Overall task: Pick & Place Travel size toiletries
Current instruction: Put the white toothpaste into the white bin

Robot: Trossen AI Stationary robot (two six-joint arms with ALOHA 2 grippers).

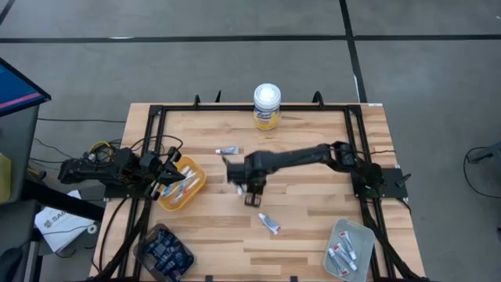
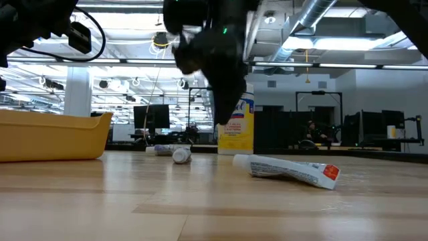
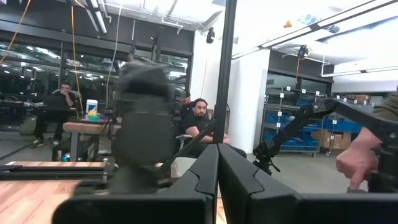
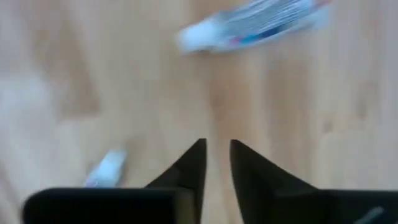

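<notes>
Right gripper (image 4: 216,163) hovers near the yellow canister (image 1: 267,106), fingers narrowly apart, holding nothing. White tube (image 1: 268,224) lies beyond it from the canister. Left gripper (image 3: 217,180), pressed shut, hangs over the yellow bin (image 1: 196,188).

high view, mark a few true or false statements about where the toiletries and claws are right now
1. The tall yellow canister with a white lid stands at the table's far edge. True.
2. The orange-yellow plastic bin is empty. False: several toothbrushes lie in it.
3. The right claw holds a tube. False: its fingers stand slightly apart with only bare wood between them.
4. A small white tube with a red end lies loose on the wooden table, near the right claw. True.
5. The grey tray at the near right corner holds small white tubes. True.
6. The left claw reaches over the table's middle. False: it sits shut at the orange-yellow bin.
</notes>
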